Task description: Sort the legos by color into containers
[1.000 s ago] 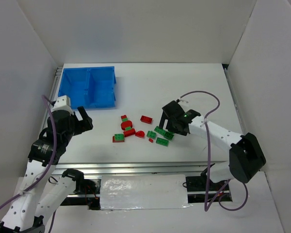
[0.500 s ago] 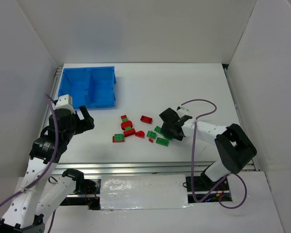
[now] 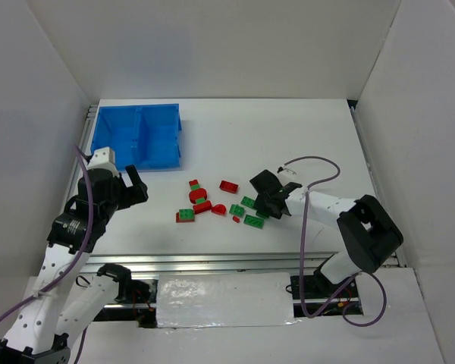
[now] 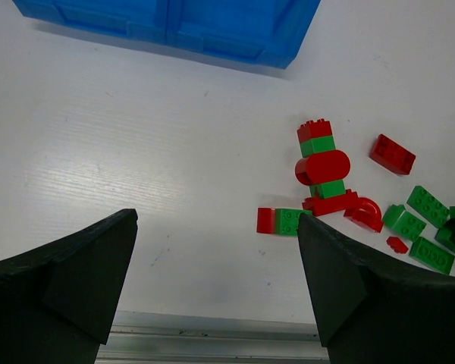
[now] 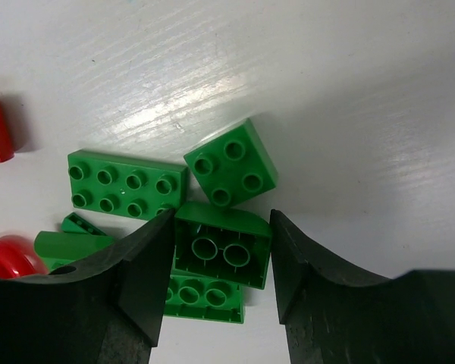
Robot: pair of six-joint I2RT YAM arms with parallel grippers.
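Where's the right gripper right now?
Top view: right of centre, the right gripper is down at the right, green end of the legos. Its wrist view shows an upside-down green brick clamped between its fingers.

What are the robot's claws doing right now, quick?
Left gripper: open, holding nothing.
Right gripper: closed on an upside-down green lego.

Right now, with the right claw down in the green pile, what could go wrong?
1. The right claw pinches an upturned green brick that touches a square green brick and overlaps a green plate. Lifting may drag or scatter them.
2. The blue bin sits far across the table, past the red pieces and near the open left claw. A dropped brick or an arm clash seems possible.
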